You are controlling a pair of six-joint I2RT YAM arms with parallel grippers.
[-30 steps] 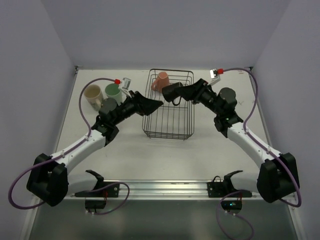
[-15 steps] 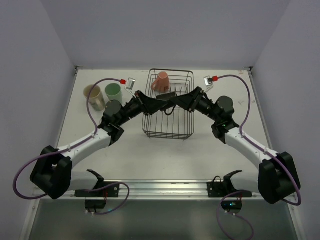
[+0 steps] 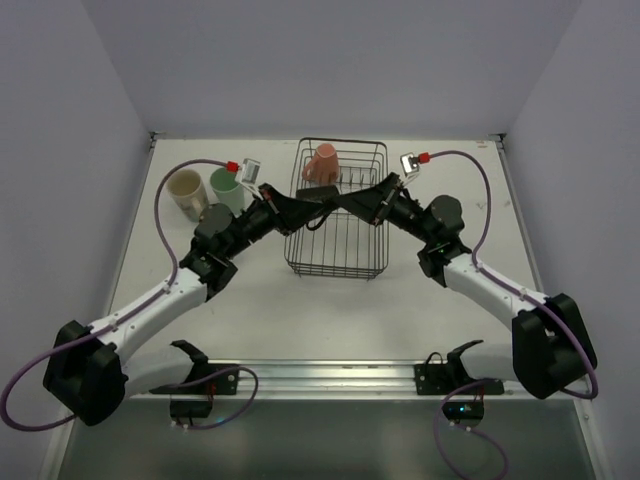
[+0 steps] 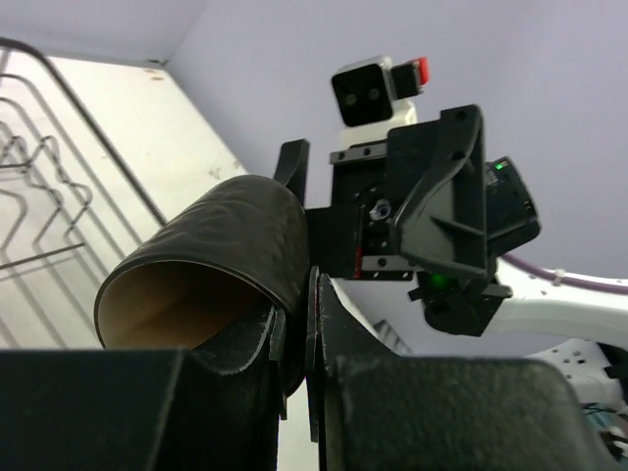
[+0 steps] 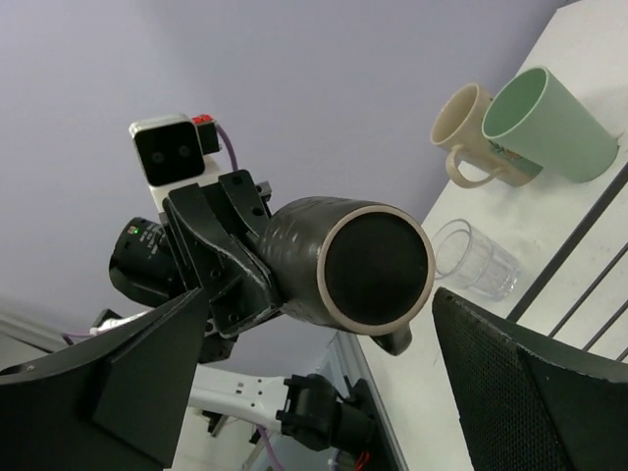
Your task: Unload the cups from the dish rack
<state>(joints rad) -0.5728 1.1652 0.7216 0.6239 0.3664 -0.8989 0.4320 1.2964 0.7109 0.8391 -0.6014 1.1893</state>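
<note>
The black mug (image 5: 339,265) looks like matt, faintly pebbled ceramic; the rack (image 3: 335,240) is thin dark metal wire; the glass (image 5: 474,257) is clear and glossy; the green cup (image 5: 549,123) is smooth and matt.

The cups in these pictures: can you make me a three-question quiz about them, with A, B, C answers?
1. Where is the pink mug?
A in the dish rack
B in the left jaws
C in the right jaws

2. What colour is the cup beside the cream cup?
A blue
B green
C yellow

3. Which jaws pinch the black mug?
A left
B right
C neither

Answers:
1 A, it sits at the rack's far end.
2 B, the green cup stands right next to it.
3 A, the left jaws are shut on its wall, while the right jaws stand open on either side of it.
</note>
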